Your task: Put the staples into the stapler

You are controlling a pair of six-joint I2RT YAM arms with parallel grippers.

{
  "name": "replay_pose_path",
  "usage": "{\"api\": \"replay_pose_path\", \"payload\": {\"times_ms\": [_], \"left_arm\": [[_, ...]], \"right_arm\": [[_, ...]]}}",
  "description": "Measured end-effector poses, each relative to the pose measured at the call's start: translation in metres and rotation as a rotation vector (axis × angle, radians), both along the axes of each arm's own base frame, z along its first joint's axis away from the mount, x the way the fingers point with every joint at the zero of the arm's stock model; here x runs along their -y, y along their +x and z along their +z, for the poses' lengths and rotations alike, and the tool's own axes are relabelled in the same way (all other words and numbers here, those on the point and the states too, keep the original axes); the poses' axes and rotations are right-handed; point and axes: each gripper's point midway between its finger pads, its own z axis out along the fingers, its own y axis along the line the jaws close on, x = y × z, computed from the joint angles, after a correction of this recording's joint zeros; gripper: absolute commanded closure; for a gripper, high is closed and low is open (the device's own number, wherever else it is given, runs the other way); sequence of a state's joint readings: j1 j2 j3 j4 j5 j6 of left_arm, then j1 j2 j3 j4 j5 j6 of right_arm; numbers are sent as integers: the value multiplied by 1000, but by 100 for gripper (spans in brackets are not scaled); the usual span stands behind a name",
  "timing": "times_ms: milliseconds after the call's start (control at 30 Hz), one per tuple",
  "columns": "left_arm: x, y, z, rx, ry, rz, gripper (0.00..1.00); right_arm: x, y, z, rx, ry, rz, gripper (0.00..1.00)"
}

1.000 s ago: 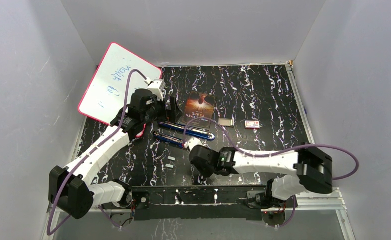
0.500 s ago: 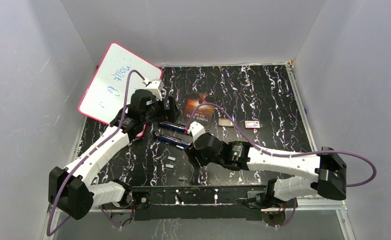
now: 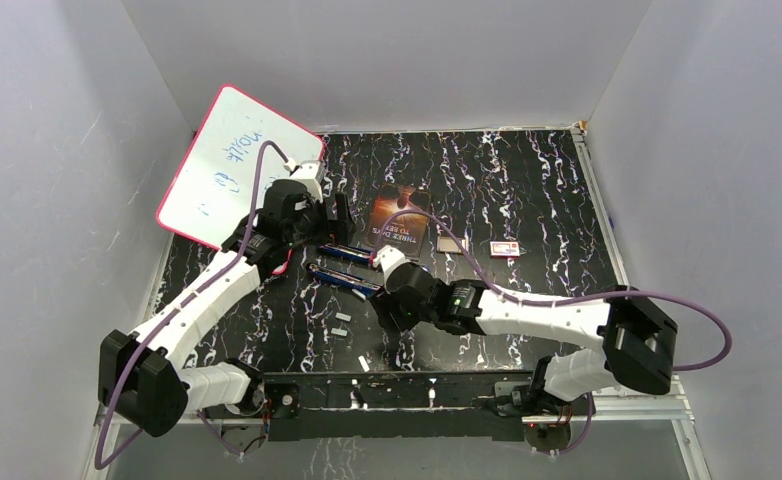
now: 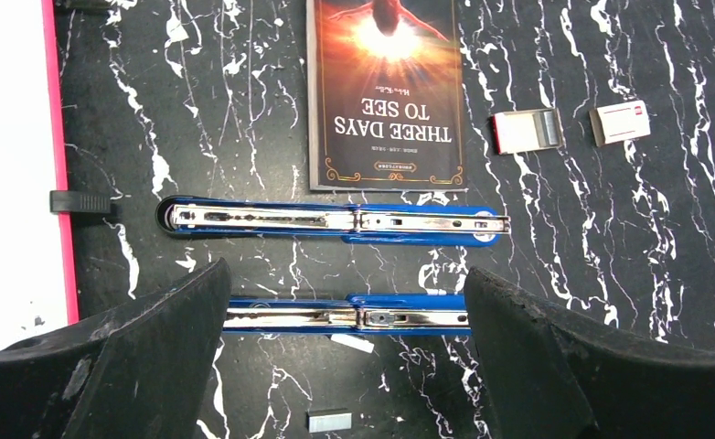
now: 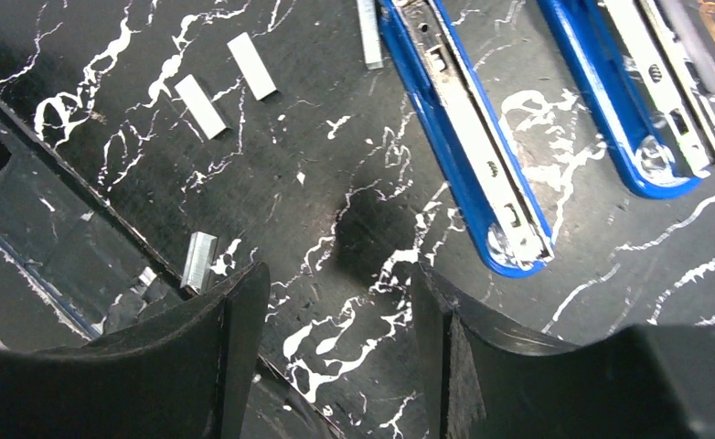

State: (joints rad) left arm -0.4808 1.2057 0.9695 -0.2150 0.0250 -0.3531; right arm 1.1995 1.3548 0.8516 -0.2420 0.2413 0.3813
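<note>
Two blue staplers lie opened flat side by side, the far one (image 3: 352, 253) (image 4: 336, 220) and the near one (image 3: 342, 280) (image 4: 349, 316) (image 5: 464, 137). Staples lie loose as short silvery strips: one against the near stapler (image 4: 350, 343) (image 5: 368, 32), two further forward (image 3: 343, 317) (image 5: 200, 107) (image 5: 251, 66), one by the front rail (image 3: 363, 363) (image 5: 198, 261). My left gripper (image 3: 335, 215) (image 4: 345, 274) hangs wide open above the staplers. In front of the near stapler's end my right gripper (image 3: 389, 312) (image 5: 340, 274) is open over bare table, holding nothing.
A book (image 3: 399, 217) (image 4: 386, 87) lies behind the staplers. Right of it are a small open box (image 3: 453, 243) (image 4: 528, 131) and a red-and-white box (image 3: 505, 248) (image 4: 621, 122). A pink-edged whiteboard (image 3: 232, 165) leans at the back left. A black rail (image 3: 397, 385) runs along the front edge.
My right gripper has opened and shifted a little back and left by the near stapler. A staple strip now lies by the rail. The left arm has barely moved.
</note>
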Motion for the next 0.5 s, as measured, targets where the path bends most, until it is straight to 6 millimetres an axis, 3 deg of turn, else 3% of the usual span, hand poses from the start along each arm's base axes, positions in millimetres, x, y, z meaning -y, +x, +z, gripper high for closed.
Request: {"api": "replay_pose_path", "payload": {"times_ms": [200,500], "left_arm": [[-5,0,-4,-11,16,27,2],[-13,-9,-22,-60,40,54,2]], "right_arm": [[-13,-12,-13,-41,1,74,37],[-26,-66,-48,-84,-86,176,34]]}}
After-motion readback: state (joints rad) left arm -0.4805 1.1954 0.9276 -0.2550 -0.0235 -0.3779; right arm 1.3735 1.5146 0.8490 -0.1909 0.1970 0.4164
